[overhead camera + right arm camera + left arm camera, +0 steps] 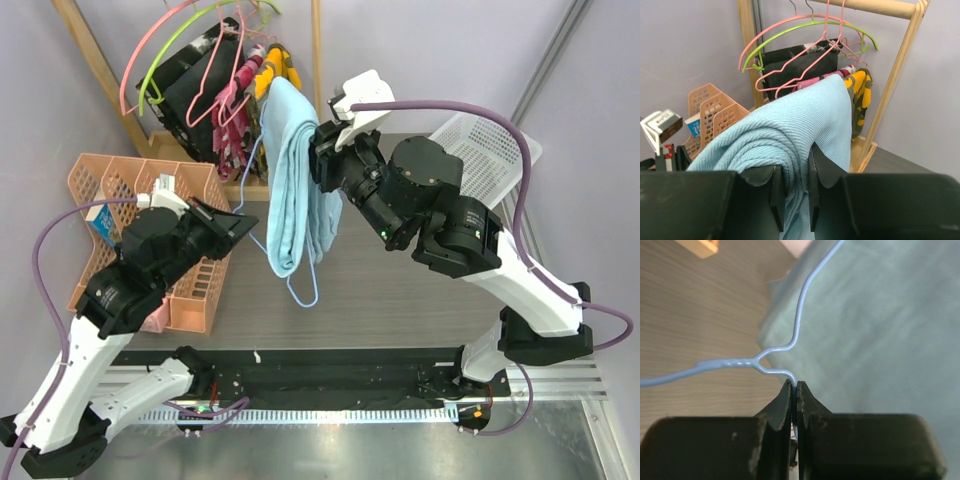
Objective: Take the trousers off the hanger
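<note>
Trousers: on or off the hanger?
On: trousers drape through the hanger, wire showing beside and below; right pincer grips cloth, left pincer the wire.

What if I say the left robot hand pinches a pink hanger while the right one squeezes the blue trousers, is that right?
Not quite. The hanger that the left gripper pinches is light blue, not pink; the left wrist view shows it. The right gripper does squeeze the blue trousers.

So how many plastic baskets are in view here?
2: an orange basket at the left edge, a white basket far right, partly hidden behind the right arm.
</note>
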You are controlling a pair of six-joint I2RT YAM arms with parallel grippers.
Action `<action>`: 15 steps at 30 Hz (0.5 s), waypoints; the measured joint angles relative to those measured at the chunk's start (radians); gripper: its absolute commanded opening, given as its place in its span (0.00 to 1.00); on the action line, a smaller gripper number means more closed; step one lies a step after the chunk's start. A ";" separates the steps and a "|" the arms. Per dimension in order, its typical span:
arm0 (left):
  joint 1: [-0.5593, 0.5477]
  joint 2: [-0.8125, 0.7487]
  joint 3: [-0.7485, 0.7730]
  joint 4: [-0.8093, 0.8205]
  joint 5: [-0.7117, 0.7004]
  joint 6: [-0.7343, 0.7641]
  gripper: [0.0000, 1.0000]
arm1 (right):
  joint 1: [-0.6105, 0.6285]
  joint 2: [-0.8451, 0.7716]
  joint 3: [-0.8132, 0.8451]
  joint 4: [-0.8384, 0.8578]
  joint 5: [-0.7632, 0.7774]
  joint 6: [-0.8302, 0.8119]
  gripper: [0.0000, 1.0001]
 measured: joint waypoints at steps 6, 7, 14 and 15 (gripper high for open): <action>0.000 0.023 0.007 -0.092 -0.013 0.058 0.00 | 0.000 0.000 0.019 0.041 -0.020 0.021 0.01; 0.000 0.023 0.007 -0.100 -0.013 0.063 0.00 | 0.000 -0.002 0.019 0.049 -0.024 0.026 0.01; 0.000 0.010 0.006 -0.128 -0.029 0.092 0.00 | 0.000 -0.016 0.029 0.062 -0.034 0.035 0.01; 0.000 0.003 0.005 -0.127 -0.033 0.093 0.00 | 0.000 -0.022 0.029 0.061 -0.033 0.035 0.01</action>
